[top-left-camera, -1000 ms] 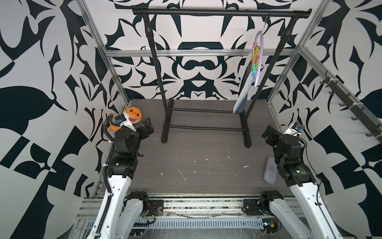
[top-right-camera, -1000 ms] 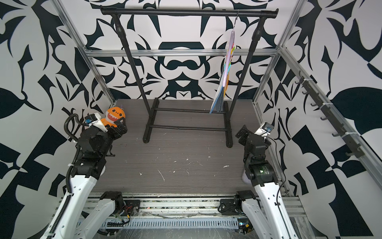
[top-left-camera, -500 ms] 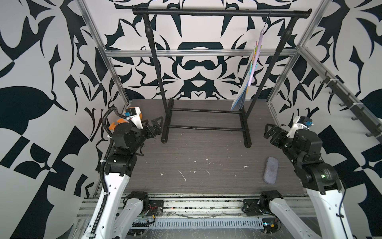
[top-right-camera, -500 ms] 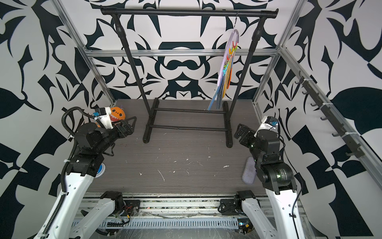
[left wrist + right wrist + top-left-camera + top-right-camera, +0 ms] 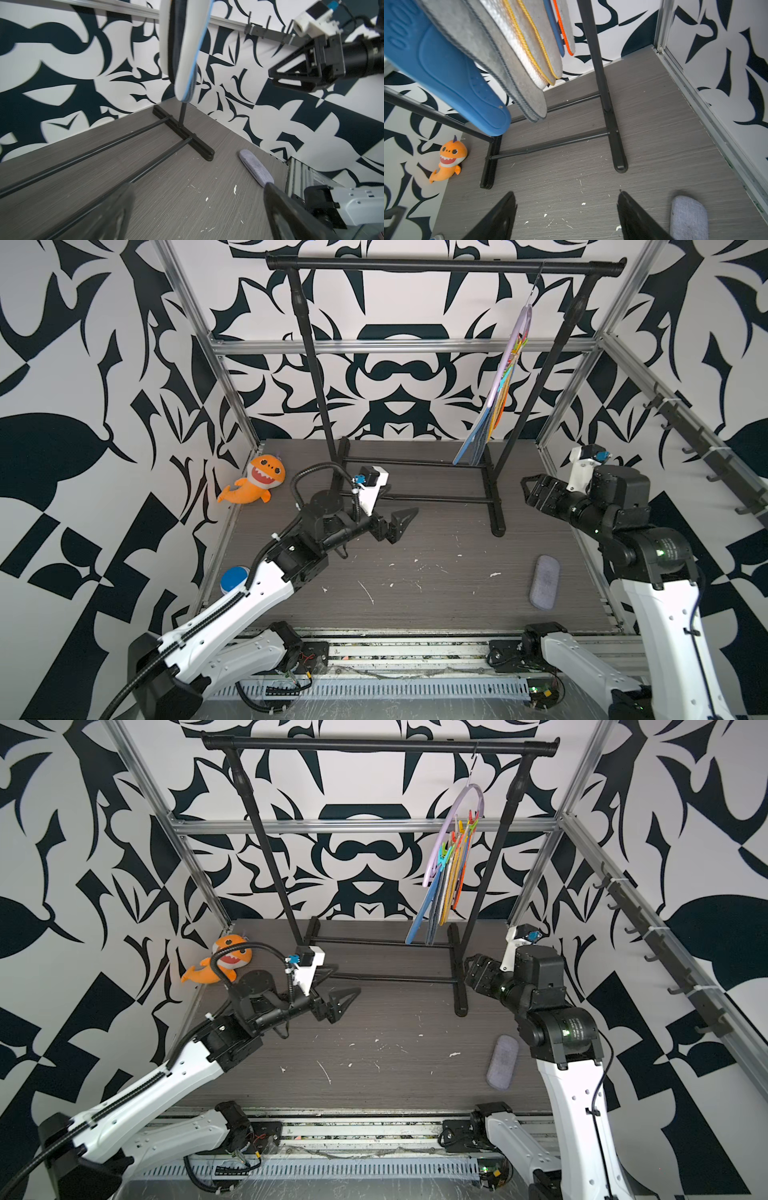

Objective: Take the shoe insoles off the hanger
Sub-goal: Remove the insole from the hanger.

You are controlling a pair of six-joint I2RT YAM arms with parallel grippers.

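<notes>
Insoles pegged on hanger; left hand, right hand spread, empty.

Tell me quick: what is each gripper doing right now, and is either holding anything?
Left gripper: open, holding nothing.
Right gripper: open, holding nothing, not touching the shoe insoles.

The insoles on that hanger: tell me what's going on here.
The shoe insoles hang pegged to the hanger on the black clothes rail. The right gripper is up near the insoles, and the left gripper is farther off. Both are open and empty; neither touches anything yet.
</notes>
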